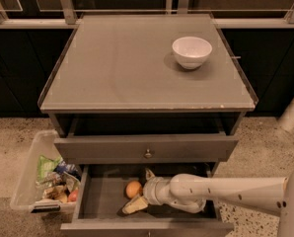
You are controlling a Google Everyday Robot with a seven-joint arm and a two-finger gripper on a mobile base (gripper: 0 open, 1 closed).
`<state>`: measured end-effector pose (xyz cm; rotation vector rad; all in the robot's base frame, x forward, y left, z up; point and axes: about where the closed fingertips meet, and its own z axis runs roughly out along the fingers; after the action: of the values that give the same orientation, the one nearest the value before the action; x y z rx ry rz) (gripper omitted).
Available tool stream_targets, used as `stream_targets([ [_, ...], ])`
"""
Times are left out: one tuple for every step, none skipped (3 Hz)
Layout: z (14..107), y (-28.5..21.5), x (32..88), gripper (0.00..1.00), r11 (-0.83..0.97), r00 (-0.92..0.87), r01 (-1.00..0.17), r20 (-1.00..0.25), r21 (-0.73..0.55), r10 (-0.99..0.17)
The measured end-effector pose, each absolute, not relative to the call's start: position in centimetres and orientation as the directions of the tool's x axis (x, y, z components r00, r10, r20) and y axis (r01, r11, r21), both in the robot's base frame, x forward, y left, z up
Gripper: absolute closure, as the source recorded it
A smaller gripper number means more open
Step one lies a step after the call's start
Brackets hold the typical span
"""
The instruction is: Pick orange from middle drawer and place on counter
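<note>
The orange (133, 188) lies on the grey floor of the open middle drawer (101, 197), below the closed drawer with a small knob (148, 153). My gripper (140, 191) reaches into the drawer from the right on a white arm (226, 190). Its fingers are spread, one finger (149, 174) behind the orange and the pale lower finger (135, 205) in front of it. The orange sits between them, close to the wrist. The counter (132, 68) is the flat grey top above.
A white bowl (192, 52) stands at the back right of the counter. A clear plastic bin (27, 181) with snack packets and a small red fruit (73, 195) sits on the floor left of the drawer. Dark cabinets stand behind.
</note>
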<state>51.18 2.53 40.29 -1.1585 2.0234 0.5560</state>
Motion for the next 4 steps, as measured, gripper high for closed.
stream_targets([
  [38.85,2.86,51.37,0.0,0.507,-0.336,-0.862,-0.755,0.005,-0.564],
  [37.95,3.44,52.0,0.0,0.509,-0.329,-0.861,-0.747,-0.015,-0.578],
  [37.93,3.5,52.04,0.18,0.508,-0.328,-0.861,-0.746,-0.016,-0.579],
  [37.93,3.51,52.04,0.41,0.508,-0.328,-0.861,-0.746,-0.016,-0.579],
])
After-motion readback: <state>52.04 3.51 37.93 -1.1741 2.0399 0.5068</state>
